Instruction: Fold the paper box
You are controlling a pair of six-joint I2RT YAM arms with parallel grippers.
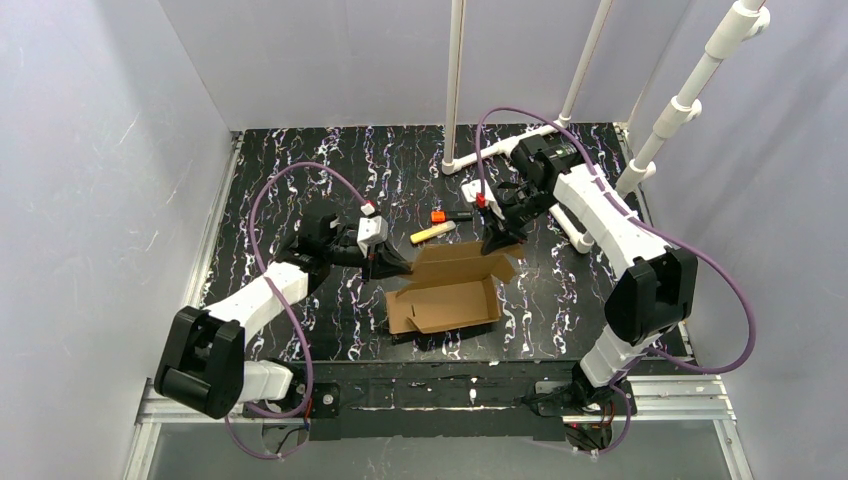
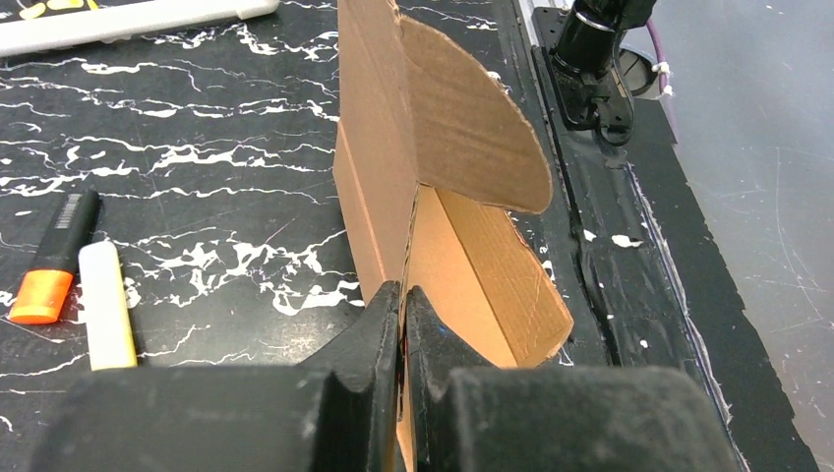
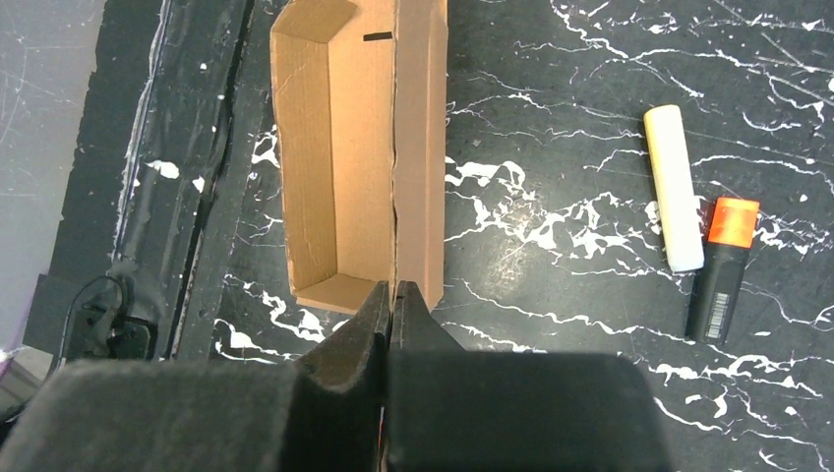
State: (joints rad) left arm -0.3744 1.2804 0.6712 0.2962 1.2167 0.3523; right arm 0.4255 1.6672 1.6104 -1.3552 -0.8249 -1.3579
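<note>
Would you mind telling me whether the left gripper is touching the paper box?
Touching. The left wrist view shows the left gripper shut on the paper box, with an upright cardboard panel pinched between its jaws.

This is looking like a robotics lab test cell. Plain pale wall panels (image 1: 100,150) are boxing in a black marble-patterned table (image 1: 400,160) on three sides. White plastic pipes (image 1: 455,80) are rising as a makeshift frame beyond the jaws of the right gripper (image 1: 493,245). Purple cables (image 1: 515,110) are looping above them. Behind the jaws of the left gripper (image 1: 403,267), an aluminium rail (image 1: 670,400) is edging the table.
</note>
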